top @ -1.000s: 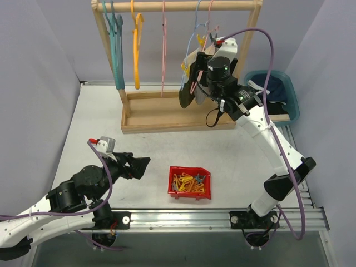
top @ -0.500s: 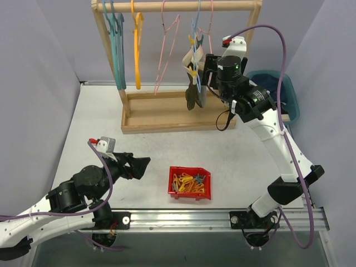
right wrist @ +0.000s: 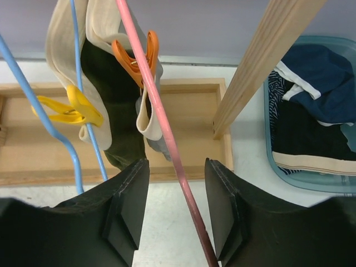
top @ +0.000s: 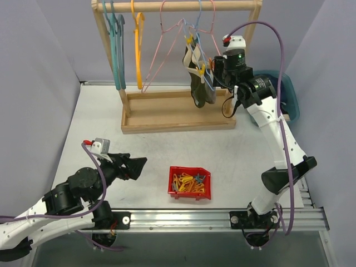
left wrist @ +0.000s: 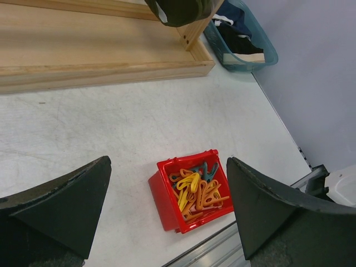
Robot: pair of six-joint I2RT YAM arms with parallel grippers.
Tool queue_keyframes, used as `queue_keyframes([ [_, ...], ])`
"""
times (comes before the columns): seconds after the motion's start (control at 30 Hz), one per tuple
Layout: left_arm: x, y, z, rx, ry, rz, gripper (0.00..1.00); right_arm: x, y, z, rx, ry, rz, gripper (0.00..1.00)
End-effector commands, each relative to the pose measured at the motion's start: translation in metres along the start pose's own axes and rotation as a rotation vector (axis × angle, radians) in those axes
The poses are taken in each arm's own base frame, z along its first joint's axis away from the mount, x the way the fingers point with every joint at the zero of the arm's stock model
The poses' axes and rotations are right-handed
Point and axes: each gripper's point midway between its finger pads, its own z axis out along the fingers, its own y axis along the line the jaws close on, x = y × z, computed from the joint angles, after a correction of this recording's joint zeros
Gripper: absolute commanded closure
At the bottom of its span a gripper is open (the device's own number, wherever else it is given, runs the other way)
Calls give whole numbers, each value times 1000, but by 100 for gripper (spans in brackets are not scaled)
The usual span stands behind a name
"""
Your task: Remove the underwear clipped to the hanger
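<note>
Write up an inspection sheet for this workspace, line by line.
Surface: white table, wooden rack standing at the back.
Job's things: underwear hangs from a yellow clip and an orange clip; navy brief lies in the teal bin.
Clutter: red bin of loose clips.
Grippers: left gripper open over the table; right gripper closing, jaws either side of the pink hanger wire.
Cables: purple cable arcs above the right arm.
Surroundings: plain walls.
</note>
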Motion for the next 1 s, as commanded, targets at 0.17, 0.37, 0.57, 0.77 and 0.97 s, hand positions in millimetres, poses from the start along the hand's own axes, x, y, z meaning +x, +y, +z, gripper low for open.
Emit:
queue_keyframes([
  [0.17,-6,9,-7,-23,-23,-22,6,5,0,4,-49,36,-75,59],
  [0.37,-7,10,-9,-23,-26,-26,6,8,1,10,-66,49,-84,64],
  [0.57,-8,12,-11,-26,-31,-29,6,14,0,16,-81,70,-79,68],
  [0.77,-9,14,-13,-28,-37,-32,6,16,4,19,-121,81,-77,100],
  [0.97,-10,14,-13,-29,-38,-35,6,-1,-2,8,-113,-8,-53,100],
])
